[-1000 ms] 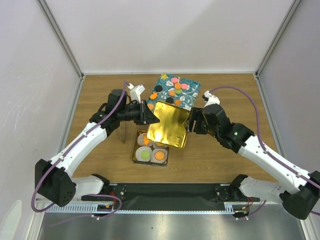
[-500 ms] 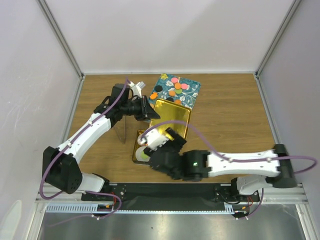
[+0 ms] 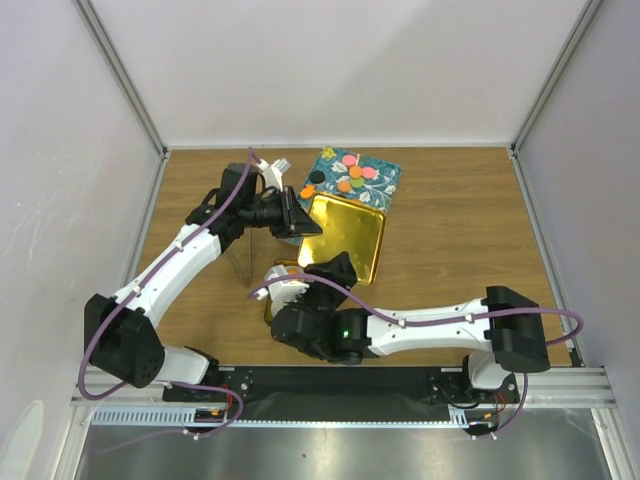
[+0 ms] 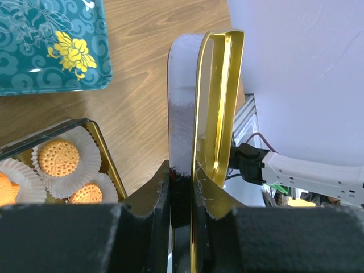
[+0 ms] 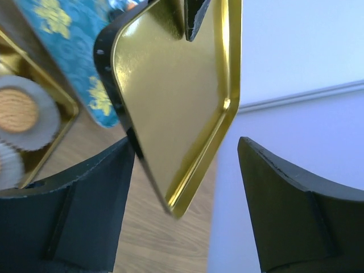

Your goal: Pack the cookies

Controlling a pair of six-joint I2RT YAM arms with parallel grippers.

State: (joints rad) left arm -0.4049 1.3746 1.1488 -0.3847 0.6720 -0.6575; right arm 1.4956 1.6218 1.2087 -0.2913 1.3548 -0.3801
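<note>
Right tool (image 3: 335, 268) swung left; cookies (image 3: 346, 180) lie beyond.

Your brown wood-grain counter (image 3: 460, 240) carries a teal rectangular tray printed with yellow and white flowers (image 3: 388, 180) at the far middle. Nearer you lies a gold rectangular metal tin (image 4: 108, 162), close to the tray, with bare wood between them.

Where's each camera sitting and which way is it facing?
Top external: above, behind the bases, looking down at the table; both arms show.
Left wrist: looks along the left gripper, shut on the gold lid.
Right wrist: looks past the open right gripper at the lid's inside.
All three share the lid; both wrists the tin.
</note>
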